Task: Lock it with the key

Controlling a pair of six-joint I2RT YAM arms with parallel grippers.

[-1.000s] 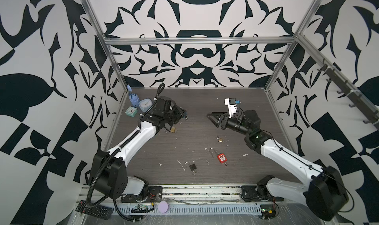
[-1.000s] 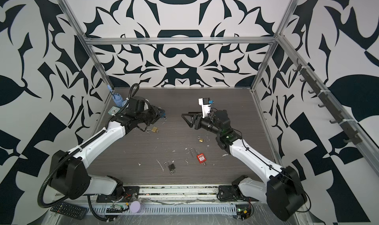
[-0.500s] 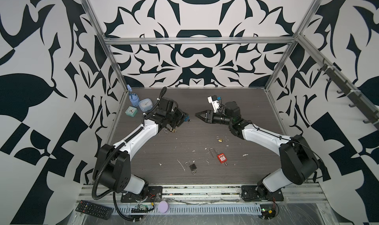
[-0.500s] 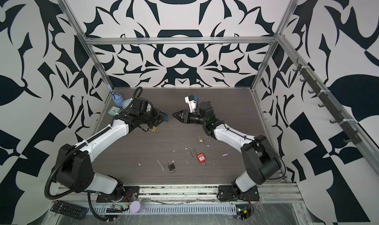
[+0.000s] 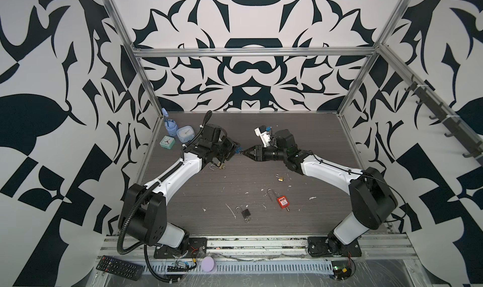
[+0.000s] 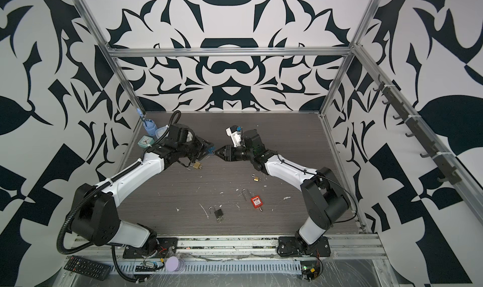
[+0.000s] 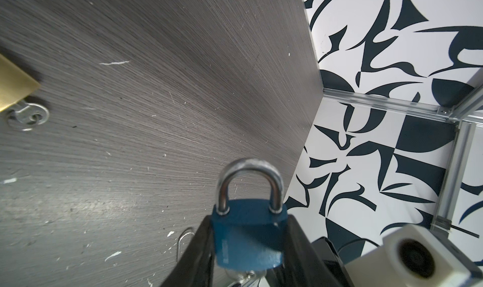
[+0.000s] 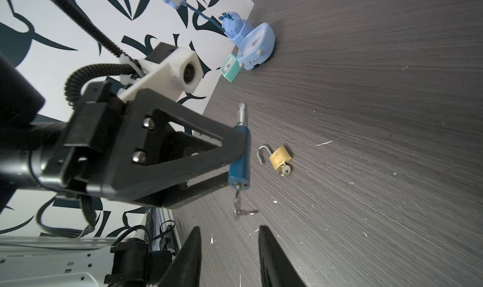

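Observation:
My left gripper [image 7: 248, 220] is shut on the body of a blue padlock [image 7: 248, 236] and holds it above the table, left of the middle, in both top views [image 5: 237, 150] [image 6: 210, 150]. Its steel shackle [image 7: 251, 178] looks seated in the body. A silver key [image 8: 238, 202] with a ring sticks out of the padlock's underside. My right gripper [image 8: 229, 228] is open and points at that key from close by. The key lies just beyond its fingertips, with nothing between them. In a top view the right gripper [image 5: 244, 152] almost meets the padlock.
On the table lie an open brass padlock [image 5: 220, 166] with a key under the left arm, a small brass padlock [image 5: 280, 178], a red padlock [image 5: 282, 202] and a black padlock [image 5: 245, 213]. Two small clocks [image 5: 167, 142] [image 5: 185, 133] and a blue figure [image 5: 170, 125] stand at the back left.
My right arm has swung left across the table to the held padlock, and its jaws have narrowed. The left gripper has shifted slightly with the blue padlock.

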